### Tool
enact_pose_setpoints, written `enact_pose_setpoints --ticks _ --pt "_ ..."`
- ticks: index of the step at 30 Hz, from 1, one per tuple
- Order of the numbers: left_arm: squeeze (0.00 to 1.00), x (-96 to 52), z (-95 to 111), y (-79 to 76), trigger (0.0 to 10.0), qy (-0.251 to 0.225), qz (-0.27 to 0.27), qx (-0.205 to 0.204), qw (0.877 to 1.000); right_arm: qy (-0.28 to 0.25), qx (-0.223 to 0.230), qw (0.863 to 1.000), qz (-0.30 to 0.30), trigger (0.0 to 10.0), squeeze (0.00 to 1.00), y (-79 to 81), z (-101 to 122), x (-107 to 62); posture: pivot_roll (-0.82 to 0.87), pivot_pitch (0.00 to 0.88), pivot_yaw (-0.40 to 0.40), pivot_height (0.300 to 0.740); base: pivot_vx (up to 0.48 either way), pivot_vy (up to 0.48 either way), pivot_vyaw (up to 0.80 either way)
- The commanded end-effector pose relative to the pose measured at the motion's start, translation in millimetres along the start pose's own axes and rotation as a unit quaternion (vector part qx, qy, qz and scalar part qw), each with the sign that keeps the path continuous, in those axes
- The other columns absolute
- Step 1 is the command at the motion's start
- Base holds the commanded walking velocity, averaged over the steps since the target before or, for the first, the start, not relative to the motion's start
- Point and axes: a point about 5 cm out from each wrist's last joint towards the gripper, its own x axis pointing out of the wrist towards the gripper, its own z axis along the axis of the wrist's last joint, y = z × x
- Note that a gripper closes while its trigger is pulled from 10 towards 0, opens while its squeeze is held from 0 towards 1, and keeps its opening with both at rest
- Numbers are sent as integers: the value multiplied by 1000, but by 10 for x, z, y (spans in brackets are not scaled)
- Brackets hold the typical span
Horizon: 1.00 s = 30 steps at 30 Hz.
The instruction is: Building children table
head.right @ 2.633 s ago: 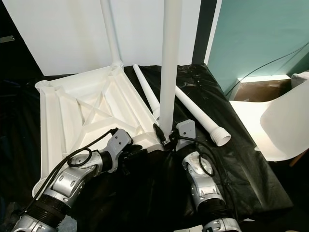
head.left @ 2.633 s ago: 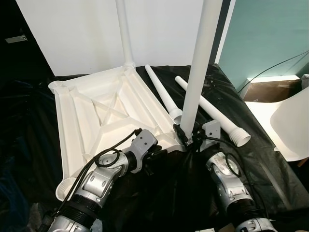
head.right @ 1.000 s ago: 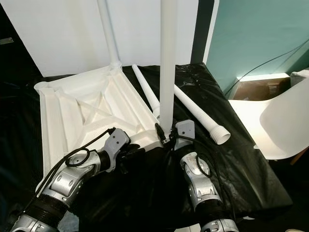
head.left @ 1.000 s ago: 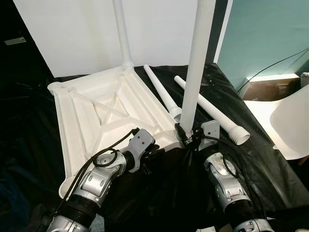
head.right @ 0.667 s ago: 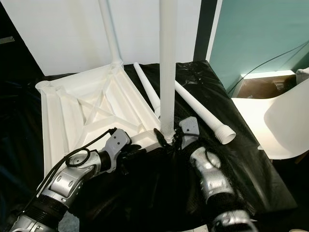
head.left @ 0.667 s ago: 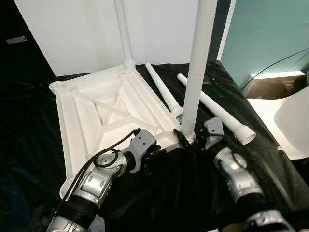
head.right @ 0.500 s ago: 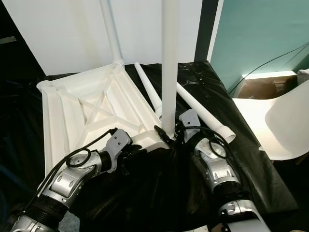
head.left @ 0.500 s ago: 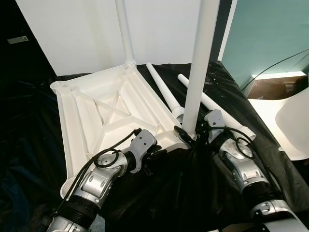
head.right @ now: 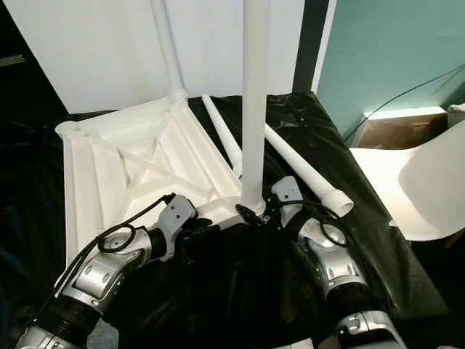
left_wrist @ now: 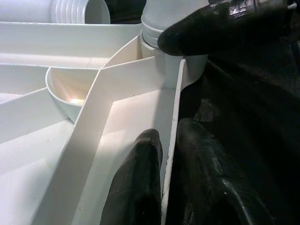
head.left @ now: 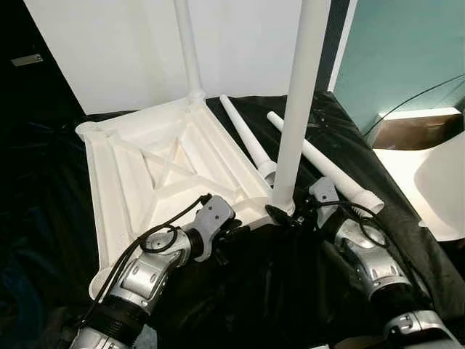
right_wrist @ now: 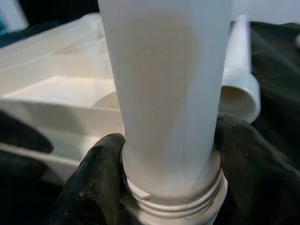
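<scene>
Two white plastic legs stand upright in corner sockets of the inverted table top [head.left: 156,171], long axes vertical: the near leg [head.left: 294,109] and the far leg [head.left: 187,47]. The top is ribbed white plastic, underside up, on black sheeting [head.left: 254,291]. The right end effector [right_wrist: 164,178] is clamped on the near leg's threaded base. The left end effector [left_wrist: 166,164] pinches the top's thin near rim. Two loose legs [head.left: 251,142], smooth tapered tubes with threaded ends, lie flat beside the top, pointing away.

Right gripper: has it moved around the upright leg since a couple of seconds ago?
Yes. The right gripper stays at the upright leg base, but its wrist swung rightward toward the loose leg.
</scene>
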Motion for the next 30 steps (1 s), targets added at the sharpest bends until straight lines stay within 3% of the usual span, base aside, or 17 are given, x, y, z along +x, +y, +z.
enact_pose_setpoints --ticks 1,3,8,11,16,17,19,20,22,23,28,29,30 --pt "0 9 -203 -90 10000 38 -30 -31 998 12 13 1000 -17 0 0 71 -66 14 87 0 41 740 0 0 0" --pt "0 7 -202 -85 10000 38 -29 -30 998 8 1 995 -99 0 0 108 -116 -7 87 0 41 740 0 0 0" --pt "0 14 -194 -90 10000 37 -30 -30 998 -10 4 986 -168 0 0 121 -108 -34 85 0 41 740 0 0 0" --pt "0 13 -192 -89 10000 38 -29 -30 998 -51 15 971 -231 0 0 19 37 -29 85 0 40 740 0 0 0" --pt "0 12 -198 -91 10000 40 -30 -31 998 -51 11 968 -245 353 0 -37 77 0 78 0 42 740 0 0 0" --pt "0 18 -196 -92 10000 40 -30 -31 998 -47 6 969 -242 4902 0 -39 72 8 77 0 41 740 0 0 0" --pt "0 23 -195 -93 10000 40 -31 -30 998 -45 3 970 -239 4902 0 -38 68 13 76 0 41 740 0 0 0" --pt "0 39 -182 -88 10000 39 -31 -30 998 -40 -8 975 -220 10000 0 -28 64 24 73 0 38 740 0 0 0" --pt "0 48 -176 -84 10000 38 -30 -30 998 -39 -9 978 -206 10000 0 -20 60 29 70 0 34 740 0 0 0" --pt "0 63 -167 -81 10000 37 -30 -29 998 -41 -6 982 -182 10000 1000 -15 64 36 63 0 26 740 0 0 0" --pt "0 100 -166 -85 10000 31 -27 -32 999 -32 -26 995 -94 10000 1000 -48 99 73 42 0 22 740 0 0 0" --pt "0 110 -180 -91 10000 32 -28 -32 999 -25 -33 998 -48 10000 0 -83 120 80 33 0 24 740 0 0 0" --pt "0 113 -186 -93 10000 33 -28 -32 999 -21 -35 999 -27 10000 0 -97 128 78 33 0 24 740 0 0 0"
